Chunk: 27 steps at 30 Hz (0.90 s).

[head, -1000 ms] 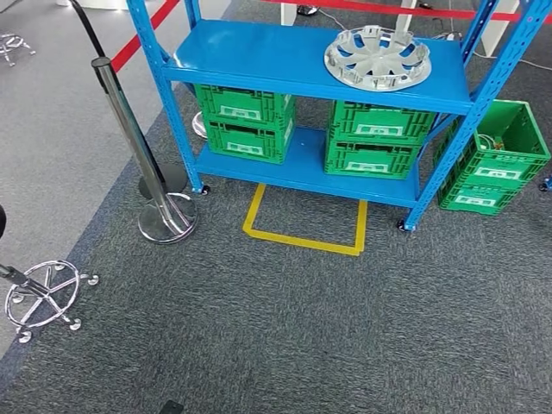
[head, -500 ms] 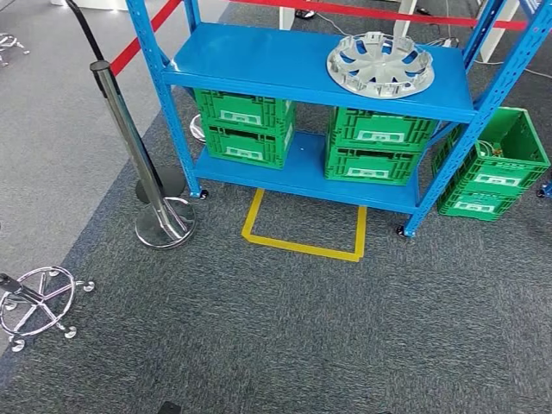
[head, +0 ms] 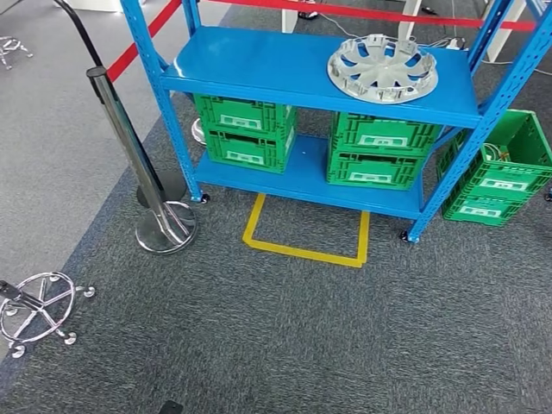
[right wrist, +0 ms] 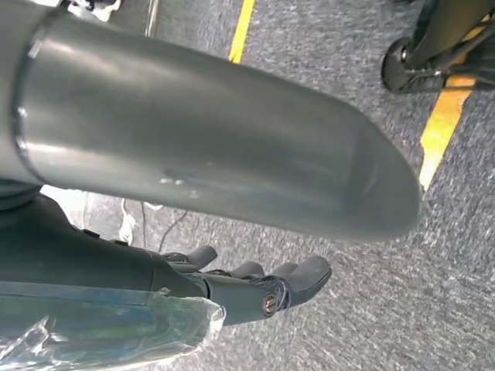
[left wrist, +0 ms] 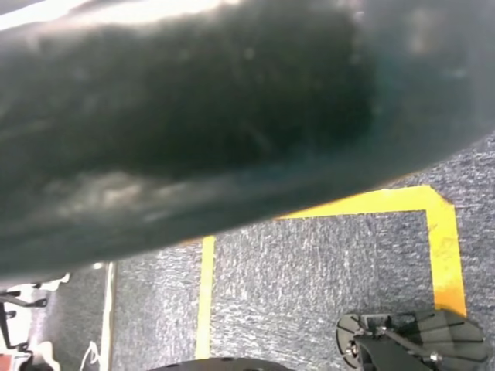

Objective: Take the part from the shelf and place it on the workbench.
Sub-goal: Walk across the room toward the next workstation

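Standing back from the blue shelf [head: 273,65], I judge that I am at the approach step: the part has not been touched, and both my arms hang down at my sides. My right hand [right wrist: 257,286] points at the grey carpet with its fingers [right wrist: 309,272] stretched out, a little apart, and nothing in them. My left hand I cannot make out, since a dark blur covers most of that wrist's picture, so I cannot tell how it is set.

The part is a wheel cover [head: 382,67], lying flat on the top board of the shelf toward its right end, above the green crates [head: 380,151] on the lower board. It is silver-grey, round and shallow, with curved spokes and open slots around a small hub.

Next, as I judge it, I should step up to the yellow floor marking [head: 306,250] before the shelf, then raise my arms to the rim.
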{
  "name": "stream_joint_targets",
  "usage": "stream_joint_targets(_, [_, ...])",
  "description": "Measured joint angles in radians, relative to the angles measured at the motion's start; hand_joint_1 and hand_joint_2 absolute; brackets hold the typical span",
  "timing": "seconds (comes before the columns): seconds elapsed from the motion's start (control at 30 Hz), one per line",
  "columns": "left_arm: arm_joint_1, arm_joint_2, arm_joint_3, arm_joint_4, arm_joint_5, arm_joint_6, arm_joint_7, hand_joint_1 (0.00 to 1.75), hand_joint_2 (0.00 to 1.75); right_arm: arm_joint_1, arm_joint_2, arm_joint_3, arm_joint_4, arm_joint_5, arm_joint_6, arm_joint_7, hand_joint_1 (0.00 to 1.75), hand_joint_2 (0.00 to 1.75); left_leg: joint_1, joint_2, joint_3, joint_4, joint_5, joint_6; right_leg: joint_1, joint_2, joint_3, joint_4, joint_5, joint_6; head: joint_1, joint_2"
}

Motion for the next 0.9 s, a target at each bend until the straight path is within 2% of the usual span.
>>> stream_joint_targets(0.07, [-0.001, 0.001, 0.000, 0.000, 0.000, 0.001, 0.000, 0.00, 0.00, -0.001, 0.000, 0.000, 0.000, 0.000, 0.000, 0.000, 0.00, 0.00, 0.003, 0.001, -0.033, 0.072, -0.040, -0.013, -0.004, -0.001, 0.008, -0.005, -0.003, -0.011, -0.005, 0.000])
stream_joint_targets(0.13, [-0.001, 0.001, 0.001, 0.000, 0.000, 0.001, 0.000, 0.00, 0.00, -0.002, 0.000, 0.000, 0.000, 0.000, 0.000, 0.000, 0.00, 0.00, 0.007, 0.001, -0.110, 0.212, -0.096, -0.021, -0.004, -0.002, 0.013, -0.005, -0.009, -0.017, -0.009, 0.000])
stream_joint_targets(0.17, [0.001, 0.001, 0.001, 0.000, 0.000, 0.001, 0.000, 0.00, 0.00, -0.002, 0.000, 0.000, 0.000, 0.000, 0.000, 0.000, 0.00, 0.00, 0.008, 0.001, -0.147, 0.270, -0.110, -0.024, -0.004, -0.002, 0.017, -0.005, -0.013, -0.018, -0.008, 0.000])
stream_joint_targets(0.2, [0.003, 0.002, 0.002, 0.000, 0.000, 0.001, 0.000, 0.00, 0.00, 0.000, 0.000, 0.000, 0.000, 0.000, 0.000, 0.000, 0.00, 0.00, 0.009, 0.001, -0.171, 0.298, -0.103, -0.024, -0.004, -0.001, 0.021, -0.005, -0.017, -0.018, -0.009, 0.000])
stream_joint_targets(0.23, [0.004, 0.002, 0.002, 0.000, 0.000, 0.001, 0.000, 0.00, 0.00, 0.001, 0.000, 0.000, 0.000, 0.000, 0.000, 0.000, 0.00, 0.00, 0.009, 0.001, -0.175, 0.284, -0.072, -0.024, -0.003, 0.000, 0.028, -0.005, -0.021, -0.017, -0.009, 0.000])
stream_joint_targets(0.3, [0.005, 0.002, 0.002, 0.000, 0.000, 0.001, 0.000, 0.00, 0.00, 0.001, 0.000, 0.000, 0.000, 0.000, 0.000, 0.000, 0.00, 0.00, 0.009, 0.001, -0.136, 0.164, 0.025, -0.016, -0.004, 0.002, 0.040, -0.005, -0.032, -0.012, -0.009, 0.000])
stream_joint_targets(0.33, [0.004, 0.003, 0.003, 0.000, 0.000, 0.001, 0.000, 0.00, 0.00, 0.001, 0.000, 0.000, 0.000, 0.000, 0.000, 0.000, 0.00, 0.00, 0.007, 0.001, -0.109, 0.098, 0.058, -0.010, -0.002, 0.003, 0.045, -0.004, -0.039, -0.008, -0.008, 0.000])
stream_joint_targets(0.37, [0.003, 0.003, 0.003, 0.000, 0.000, 0.001, 0.000, 0.00, 0.00, 0.000, 0.001, 0.000, 0.000, 0.000, 0.000, 0.000, 0.00, 0.00, 0.005, 0.002, -0.089, 0.049, 0.072, -0.004, 0.000, 0.003, 0.047, -0.004, -0.044, -0.003, -0.009, 0.000])
stream_joint_targets(0.4, [0.002, 0.003, 0.003, 0.000, 0.000, 0.001, 0.000, 0.00, 0.00, -0.001, 0.001, 0.000, 0.000, 0.000, 0.000, 0.000, 0.00, 0.00, 0.003, 0.002, -0.078, 0.022, 0.072, 0.001, 0.001, 0.003, 0.047, -0.004, -0.047, 0.003, -0.008, 0.000])
stream_joint_targets(0.5, [0.004, 0.004, 0.004, 0.000, 0.000, 0.001, 0.000, 0.00, 0.00, -0.003, 0.000, 0.000, 0.000, 0.000, 0.000, 0.000, 0.00, 0.00, 0.005, 0.001, -0.066, 0.003, 0.060, 0.015, 0.001, 0.000, 0.049, -0.004, -0.056, 0.020, -0.008, 0.000])
stream_joint_targets(0.53, [0.004, 0.003, 0.004, 0.000, 0.000, 0.002, 0.000, 0.00, 0.00, -0.004, 0.000, 0.000, 0.000, 0.000, 0.000, 0.000, 0.00, 0.00, 0.007, 0.001, -0.061, -0.001, 0.059, 0.020, 0.000, 0.000, 0.042, 0.014, -0.069, 0.024, -0.006, 0.000])
stream_joint_targets(0.57, [0.003, 0.003, 0.004, 0.000, -0.001, 0.002, 0.000, 0.00, 0.00, -0.005, 0.000, 0.000, 0.000, 0.000, 0.000, 0.000, 0.00, 0.00, 0.009, 0.002, -0.055, -0.005, 0.058, 0.026, -0.001, -0.001, 0.023, 0.054, -0.091, 0.028, -0.003, 0.000])
stream_joint_targets(0.6, [0.002, 0.002, 0.004, 0.000, -0.001, 0.002, 0.000, 0.00, 0.00, -0.005, 0.000, 0.000, 0.000, 0.000, -0.001, 0.000, 0.00, 0.00, 0.009, 0.002, -0.052, -0.006, 0.055, 0.030, -0.002, -0.001, -0.011, 0.118, -0.121, 0.031, -0.001, 0.000])
stream_joint_targets(0.63, [0.001, 0.001, 0.004, 0.000, -0.002, 0.002, 0.000, 0.00, 0.00, -0.005, 0.001, 0.000, 0.000, 0.000, 0.000, 0.000, 0.00, 0.00, 0.009, 0.002, -0.051, -0.006, 0.052, 0.033, -0.003, -0.001, -0.054, 0.192, -0.151, 0.033, 0.001, 0.000])
stream_joint_targets(0.67, [0.001, 0.001, 0.004, 0.000, -0.002, 0.002, 0.000, 0.00, 0.00, -0.005, 0.001, 0.000, 0.000, 0.000, 0.000, 0.000, 0.00, 0.00, 0.008, 0.002, -0.048, -0.006, 0.048, 0.034, -0.004, -0.001, -0.095, 0.256, -0.169, 0.036, 0.001, 0.000])
stream_joint_targets(0.7, [0.002, 0.001, 0.004, 0.000, -0.003, 0.002, 0.000, 0.00, 0.00, -0.003, 0.001, 0.000, 0.000, 0.000, 0.000, 0.000, 0.00, 0.00, 0.008, 0.002, -0.044, -0.006, 0.044, 0.034, -0.004, -0.001, -0.122, 0.290, -0.167, 0.037, 0.002, 0.000])
stream_joint_targets(0.73, [0.004, 0.001, 0.005, 0.000, -0.003, 0.002, 0.000, 0.00, 0.00, -0.001, 0.000, 0.000, 0.000, 0.000, 0.000, 0.000, 0.00, 0.00, 0.008, 0.001, -0.038, -0.006, 0.040, 0.033, -0.004, -0.001, -0.128, 0.281, -0.142, 0.038, 0.002, 0.000])
stream_joint_targets(0.77, [0.005, 0.001, 0.005, 0.000, -0.004, 0.002, 0.000, 0.00, 0.00, 0.000, 0.000, -0.001, 0.000, 0.000, 0.000, 0.001, 0.00, 0.00, 0.008, 0.001, -0.029, -0.006, 0.034, 0.031, -0.004, -0.002, -0.112, 0.231, -0.100, 0.037, 0.002, 0.000])
stream_joint_targets(0.8, [0.005, 0.000, 0.005, 0.000, -0.005, 0.002, 0.000, 0.00, 0.00, 0.001, 0.000, -0.001, 0.000, 0.000, 0.000, 0.000, 0.00, 0.00, 0.008, 0.000, -0.021, -0.006, 0.027, 0.028, -0.004, -0.003, -0.084, 0.158, -0.053, 0.035, 0.003, 0.000])
stream_joint_targets(0.83, [0.005, 0.000, 0.005, 0.000, -0.006, 0.002, 0.000, 0.00, 0.00, 0.000, 0.000, -0.001, 0.000, 0.000, 0.000, 0.000, 0.00, 0.00, 0.006, 0.000, -0.014, -0.005, 0.020, 0.023, -0.004, -0.004, -0.053, 0.089, -0.021, 0.032, 0.004, 0.000])
stream_joint_targets(0.87, [0.004, -0.001, 0.005, 0.000, -0.007, 0.002, 0.000, 0.00, 0.00, -0.001, 0.000, -0.001, 0.000, -0.001, 0.000, 0.000, 0.00, 0.00, 0.004, 0.000, -0.009, -0.004, 0.014, 0.018, -0.003, -0.004, -0.029, 0.039, -0.002, 0.029, 0.003, 0.000])
stream_joint_targets(0.9, [0.003, -0.001, 0.005, 0.000, -0.007, 0.002, 0.001, 0.00, 0.00, -0.002, 0.000, -0.001, 0.000, -0.001, 0.000, 0.000, 0.00, 0.00, 0.002, 0.000, -0.008, -0.003, 0.010, 0.013, -0.002, -0.004, -0.016, 0.015, 0.001, 0.024, 0.002, 0.000])
